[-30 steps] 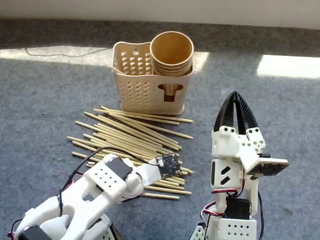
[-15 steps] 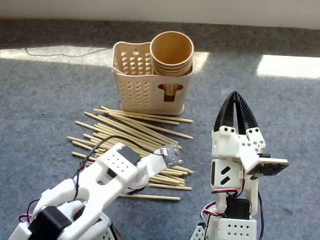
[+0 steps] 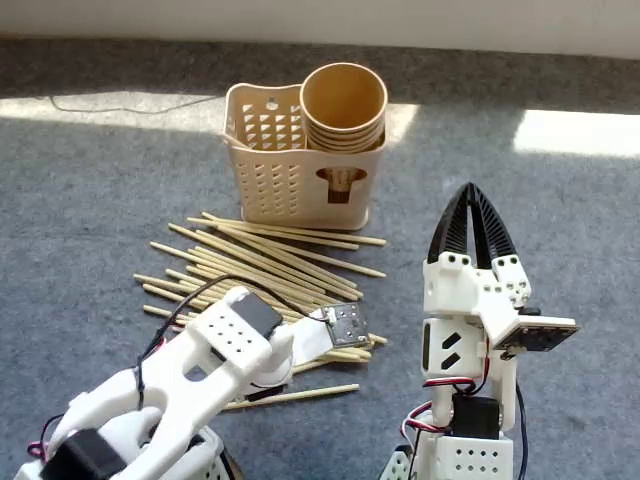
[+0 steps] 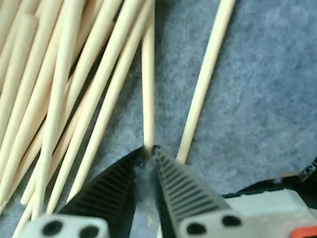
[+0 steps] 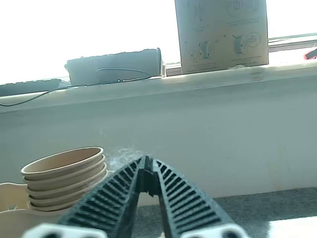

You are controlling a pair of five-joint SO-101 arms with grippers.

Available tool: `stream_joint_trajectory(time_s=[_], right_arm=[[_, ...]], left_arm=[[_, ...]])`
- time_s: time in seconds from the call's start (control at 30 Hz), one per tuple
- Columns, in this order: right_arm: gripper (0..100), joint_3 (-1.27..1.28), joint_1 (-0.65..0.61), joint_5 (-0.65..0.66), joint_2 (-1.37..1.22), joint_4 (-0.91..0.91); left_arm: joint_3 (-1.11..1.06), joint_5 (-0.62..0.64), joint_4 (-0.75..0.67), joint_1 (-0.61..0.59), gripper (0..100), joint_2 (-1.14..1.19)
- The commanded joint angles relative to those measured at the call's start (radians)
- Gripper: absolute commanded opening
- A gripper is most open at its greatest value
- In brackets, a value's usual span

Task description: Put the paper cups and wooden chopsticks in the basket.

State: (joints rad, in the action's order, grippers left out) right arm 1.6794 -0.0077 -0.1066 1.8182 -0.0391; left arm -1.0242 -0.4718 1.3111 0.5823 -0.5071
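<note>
Wooden chopsticks (image 3: 250, 275) lie in a loose pile on the grey carpet in front of the cream basket (image 3: 270, 180). A stack of paper cups (image 3: 343, 100) stands in the basket's right side. My left arm (image 3: 230, 350) bends over the near edge of the pile. In the left wrist view my left gripper (image 4: 149, 148) is shut on the end of one chopstick (image 4: 147, 94), with the pile (image 4: 59, 74) beside it. My right gripper (image 3: 470, 195) points upward, shut and empty, to the right of the pile. The right wrist view shows the right gripper (image 5: 147, 171) with the cups (image 5: 64, 178) beyond it.
One chopstick (image 3: 290, 397) lies tilted apart from the pile near the front. Another single stick (image 4: 203, 84) lies beside the gripped one. A wall and a sill with a box (image 5: 220, 34) stand behind the basket. A thin cable (image 3: 110, 100) runs at the far left.
My left arm has shifted only slightly over the pile's near edge. The loose front chopstick has swung from level to tilted. The right arm has not moved.
</note>
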Motion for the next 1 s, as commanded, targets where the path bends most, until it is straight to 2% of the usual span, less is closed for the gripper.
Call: stream_joint_trajectory(time_s=[0.0, 0.17, 0.4, 0.5, 0.7, 0.97], right_arm=[[0.6, 0.09, 0.012, 0.003, 0.016, 0.002], [0.6, 0.09, 0.012, 0.003, 0.016, 0.002], [0.6, 0.09, 0.012, 0.003, 0.016, 0.002], [0.6, 0.09, 0.012, 0.003, 0.016, 0.002], [0.6, 0.09, 0.012, 0.003, 0.016, 0.002], [0.6, 0.09, 0.01, 0.003, 0.015, 0.002]], left_arm=[[0.077, -0.021, 0.11, -0.035, 1, -0.147], [0.133, -0.026, 0.184, -0.122, 1, -0.243], [0.134, -0.054, 0.206, -0.125, 1, -0.251], [0.093, -0.051, 0.152, -0.125, 3, -0.251], [-0.048, 0.089, -0.02, -0.108, 16, -0.251], [-0.088, 0.187, -0.126, 0.004, 16, -0.249]])
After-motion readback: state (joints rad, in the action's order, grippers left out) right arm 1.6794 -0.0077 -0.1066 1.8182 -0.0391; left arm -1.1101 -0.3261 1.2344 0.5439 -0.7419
